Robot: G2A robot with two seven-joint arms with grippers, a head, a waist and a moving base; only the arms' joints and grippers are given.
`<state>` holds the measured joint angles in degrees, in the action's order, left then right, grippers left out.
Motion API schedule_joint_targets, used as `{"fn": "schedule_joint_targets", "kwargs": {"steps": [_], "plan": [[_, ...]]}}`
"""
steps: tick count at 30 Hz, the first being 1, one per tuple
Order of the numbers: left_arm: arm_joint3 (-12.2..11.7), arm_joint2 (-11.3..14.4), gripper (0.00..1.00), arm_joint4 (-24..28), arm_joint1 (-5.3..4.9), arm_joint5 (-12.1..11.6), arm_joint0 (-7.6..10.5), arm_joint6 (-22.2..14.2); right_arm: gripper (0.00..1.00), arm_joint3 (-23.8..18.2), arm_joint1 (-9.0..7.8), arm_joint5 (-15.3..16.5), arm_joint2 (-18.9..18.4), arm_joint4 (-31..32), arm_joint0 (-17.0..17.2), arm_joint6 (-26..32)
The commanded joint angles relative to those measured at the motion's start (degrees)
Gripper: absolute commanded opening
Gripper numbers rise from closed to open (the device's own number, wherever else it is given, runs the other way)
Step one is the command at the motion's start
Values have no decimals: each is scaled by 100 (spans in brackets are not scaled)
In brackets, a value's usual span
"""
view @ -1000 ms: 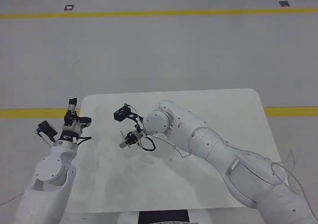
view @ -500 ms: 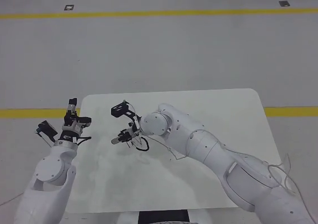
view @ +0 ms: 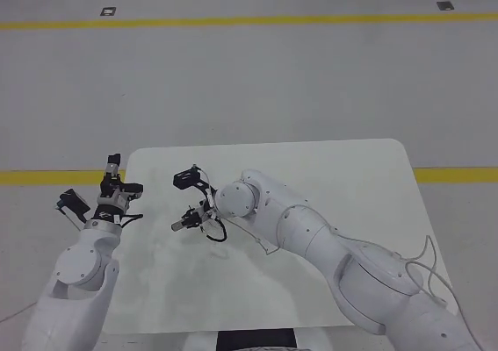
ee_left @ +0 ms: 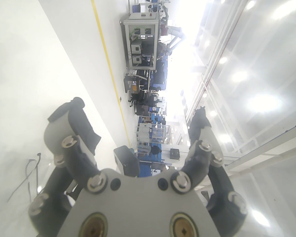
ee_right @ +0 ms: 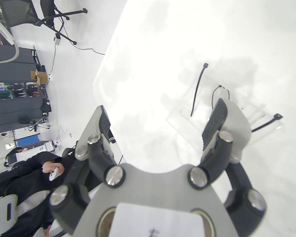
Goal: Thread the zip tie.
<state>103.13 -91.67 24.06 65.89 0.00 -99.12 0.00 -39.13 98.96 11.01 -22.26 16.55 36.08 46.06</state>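
Black plastic zip ties (ee_right: pixel 198 88) are seen in the right wrist view lying on a clear plastic tray (ee_right: pixel 185 124) on the white tabletop (ee_right: pixel 162 38), near the right claw (ee_right: pixel 160 113), which is spread wide and empty. In the left wrist view, the left claw (ee_left: pixel 137 117) is likewise spread and empty. In the top view, the right claw is held over the tabletop's left part, the left claw beside its left edge.

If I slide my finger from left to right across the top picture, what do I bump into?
left gripper → right gripper → right arm → bare right end of the table
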Motion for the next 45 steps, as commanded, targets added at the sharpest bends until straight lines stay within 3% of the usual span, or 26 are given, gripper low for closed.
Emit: {"fn": "schedule_joint_targets", "kwargs": {"steps": [1,7,11,18,19,23,33,45], "plan": [[0,0,100,0,0,0,0,0,100,-2,-1,-3,0,2,0,-2],[0,0,100,0,0,0,0,0,100,-1,1,-26,25,46,23,4],[0,0,100,0,0,0,0,0,100,-35,47,-266,71,210,108,-28],[0,0,100,0,0,0,0,0,100,237,183,-252,28,209,84,-47],[0,0,100,0,0,0,0,0,98,281,209,-264,29,236,75,-76],[0,0,100,0,0,0,0,0,49,395,285,-325,45,375,51,-179],[0,0,100,0,0,0,0,0,37,466,396,-682,68,761,46,-172],[0,0,100,0,0,0,0,0,28,363,395,-1130,-52,1135,71,-96]]}}
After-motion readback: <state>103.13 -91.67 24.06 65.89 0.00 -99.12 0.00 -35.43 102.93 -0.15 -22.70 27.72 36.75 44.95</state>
